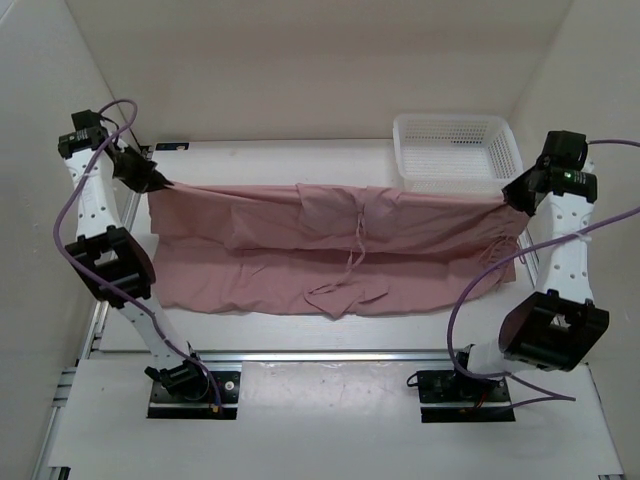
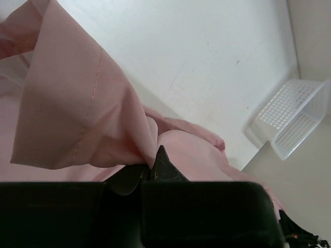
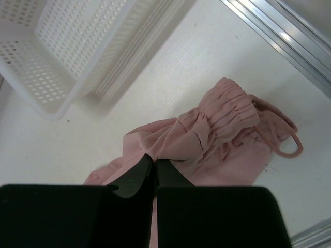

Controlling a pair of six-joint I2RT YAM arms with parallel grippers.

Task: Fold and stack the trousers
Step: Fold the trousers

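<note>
The dusty-pink trousers (image 1: 330, 240) hang stretched between my two grippers, upper edge taut and raised, lower part lying on the white table. My left gripper (image 1: 158, 180) is shut on the trousers' left end; in the left wrist view the cloth (image 2: 77, 103) folds out from the closed fingertips (image 2: 151, 164). My right gripper (image 1: 512, 196) is shut on the right end by the gathered waist (image 3: 227, 116); its fingertips (image 3: 155, 161) pinch the fabric. A drawstring (image 3: 287, 144) trails on the table.
A white mesh plastic basket (image 1: 455, 150) stands at the back right, just behind the right gripper; it also shows in the right wrist view (image 3: 62, 46) and the left wrist view (image 2: 295, 116). White walls close in on both sides. A metal rail (image 1: 330, 352) runs along the table's near edge.
</note>
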